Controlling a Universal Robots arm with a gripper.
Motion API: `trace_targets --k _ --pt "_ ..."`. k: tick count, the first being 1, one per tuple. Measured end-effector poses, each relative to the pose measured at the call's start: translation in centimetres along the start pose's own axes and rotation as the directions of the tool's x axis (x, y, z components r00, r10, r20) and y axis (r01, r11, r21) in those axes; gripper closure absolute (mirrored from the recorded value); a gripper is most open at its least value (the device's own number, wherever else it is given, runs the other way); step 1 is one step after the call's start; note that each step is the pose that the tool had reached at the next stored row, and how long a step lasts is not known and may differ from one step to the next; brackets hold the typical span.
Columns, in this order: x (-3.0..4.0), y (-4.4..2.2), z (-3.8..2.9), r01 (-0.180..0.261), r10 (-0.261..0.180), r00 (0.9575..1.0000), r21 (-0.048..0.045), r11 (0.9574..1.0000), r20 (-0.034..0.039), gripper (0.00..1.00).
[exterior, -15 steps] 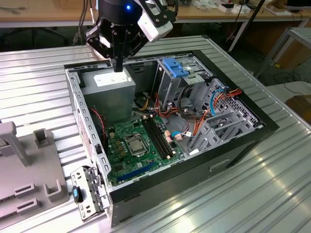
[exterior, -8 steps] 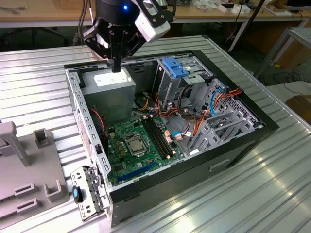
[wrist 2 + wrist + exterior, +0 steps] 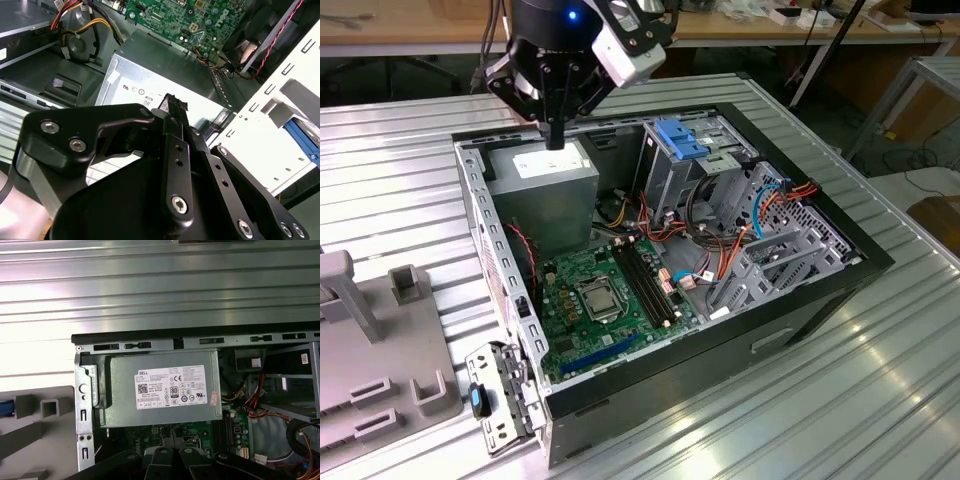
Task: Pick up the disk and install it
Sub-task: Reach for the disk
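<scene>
Hovering over the power supply [image 3: 545, 185], the gripper [image 3: 556, 135] has its fingers pressed together into 1 narrow tip, with nothing between them and the tip clear of the supply's label. This is the case's [image 3: 720, 365] corner at the exterior view's left. The rim runs close on 2 sides, and the perforated rear wall [image 3: 485, 230] stands just beside the supply. There is open room above, and out over the ribbed table [image 3: 400, 170].

Inside the case, the motherboard [image 3: 600, 300] lies low and uncovered in the middle. Past it the drive cage [image 3: 670, 190] rises with its blue bracket [image 3: 680, 140] on top. Red and orange cables [image 3: 770, 205] crowd the bays toward the exterior view's right, so it is tight there.

The disk [image 3: 4, 407] is probably the blue sliver in the first wrist view. It sits outside the case on the grey fixture [image 3: 50, 440], next to 2 square blocks and well apart from the gripper. The picture's edge cuts it off, so too little shows to be sure.

In the second wrist view the gripper's black body covers much of the supply and half its label. In the first wrist view its linkages hide the near strip of the motherboard. In the exterior view the fixture [image 3: 370, 350] runs off the frame and the arm is cut off at the top.
</scene>
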State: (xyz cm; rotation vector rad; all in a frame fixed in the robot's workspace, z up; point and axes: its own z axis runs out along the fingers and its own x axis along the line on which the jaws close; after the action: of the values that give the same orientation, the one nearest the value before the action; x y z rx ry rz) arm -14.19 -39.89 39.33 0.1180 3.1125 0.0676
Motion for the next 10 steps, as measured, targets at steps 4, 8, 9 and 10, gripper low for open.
trace_targets --k 4,8,9,10 --pt "0.22 -0.02 0.0 0.0 0.0 1.0 0.0 1.0 0.0 0.89" --pt "0.42 -0.03 -0.01 0.0 0.0 1.0 -0.0001 1.0 0.0001 0.89" --pt "0.46 -0.04 -0.01 0.0 0.0 1.0 0.0 1.0 0.0001 0.89" --pt "0.52 -0.04 -0.01 0.0 0.0 1.0 -0.0001 1.0 0.0001 0.89"
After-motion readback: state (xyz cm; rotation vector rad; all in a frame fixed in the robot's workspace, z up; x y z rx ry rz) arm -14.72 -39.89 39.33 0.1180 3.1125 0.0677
